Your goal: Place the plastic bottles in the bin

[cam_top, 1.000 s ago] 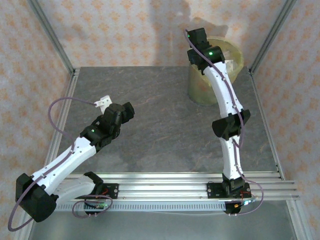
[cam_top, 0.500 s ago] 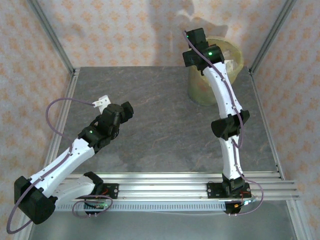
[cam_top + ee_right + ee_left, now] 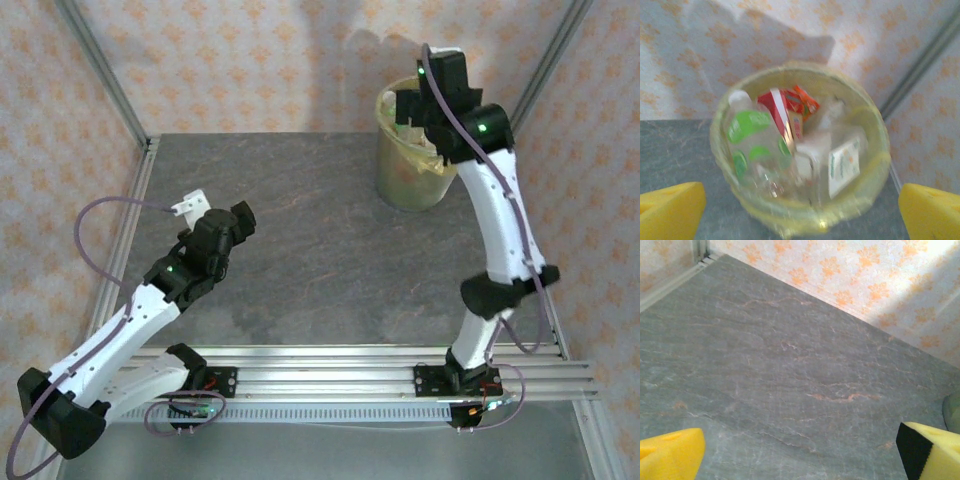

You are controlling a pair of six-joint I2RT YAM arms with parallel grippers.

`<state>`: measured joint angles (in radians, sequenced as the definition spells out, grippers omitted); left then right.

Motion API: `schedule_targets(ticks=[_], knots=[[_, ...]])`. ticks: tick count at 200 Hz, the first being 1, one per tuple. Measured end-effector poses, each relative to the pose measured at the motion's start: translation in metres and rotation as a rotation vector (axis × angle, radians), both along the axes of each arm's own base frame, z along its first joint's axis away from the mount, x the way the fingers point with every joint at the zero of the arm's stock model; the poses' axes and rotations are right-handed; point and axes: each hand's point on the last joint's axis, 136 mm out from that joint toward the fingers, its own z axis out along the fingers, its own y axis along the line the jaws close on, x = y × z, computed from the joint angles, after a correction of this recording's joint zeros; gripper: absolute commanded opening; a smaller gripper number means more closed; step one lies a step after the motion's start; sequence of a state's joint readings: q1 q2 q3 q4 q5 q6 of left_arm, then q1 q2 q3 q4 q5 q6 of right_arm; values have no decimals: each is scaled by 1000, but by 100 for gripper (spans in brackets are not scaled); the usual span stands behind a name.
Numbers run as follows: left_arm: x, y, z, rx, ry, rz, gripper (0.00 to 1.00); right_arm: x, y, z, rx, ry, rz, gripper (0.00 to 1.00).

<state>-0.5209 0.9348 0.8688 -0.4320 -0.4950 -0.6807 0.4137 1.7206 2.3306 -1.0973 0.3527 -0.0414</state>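
Note:
The bin is a pale yellow-green bucket at the table's far right corner. Several things lie inside it: a clear plastic bottle with green labels, a red-and-white packet and an item with a white label. My right gripper hangs open above the bin's near rim, its yellow pads wide apart with nothing between them; the top view shows it over the bin. My left gripper is open and empty over bare table at the left.
The grey stone-pattern table is enclosed by patterned walls and metal frame posts. The bin's edge shows at the far right of the left wrist view. An aluminium rail runs along the near edge.
My right arm has swung to the right and risen over the bin, and its jaws have opened. My left arm has drawn back a little toward the left.

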Motion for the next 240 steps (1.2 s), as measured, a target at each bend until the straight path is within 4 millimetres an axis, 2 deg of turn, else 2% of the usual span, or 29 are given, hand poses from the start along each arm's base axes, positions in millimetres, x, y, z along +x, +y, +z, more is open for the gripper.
schedule_targets(ticks=[16, 52, 82, 111, 134, 153, 193, 218, 240], knots=[[-3, 6, 3, 14, -8, 22, 100, -23, -11, -15, 28, 15, -30, 99], [-11, 21, 9, 52, -21, 81, 100, -77, -38, -70, 94, 46, -111, 99], [-17, 35, 16, 95, -48, 142, 100, -113, -60, -111, 148, 31, -191, 99], [-28, 55, 13, 181, -54, 225, 100, -140, -81, -169, 148, 50, -277, 99], [-33, 69, 4, 275, -46, 288, 100, -150, -91, -216, 108, 78, -324, 99], [-33, 78, -4, 346, -29, 326, 100, -155, -100, -245, 84, 72, -352, 99], [-24, 94, -24, 450, 25, 371, 100, -156, -119, -282, 77, -26, -383, 99], [-20, 101, -48, 482, 41, 349, 99, -153, -128, -307, 63, -66, -385, 99], [-17, 106, -68, 489, 45, 316, 99, -150, -132, -320, 62, -100, -377, 99]])
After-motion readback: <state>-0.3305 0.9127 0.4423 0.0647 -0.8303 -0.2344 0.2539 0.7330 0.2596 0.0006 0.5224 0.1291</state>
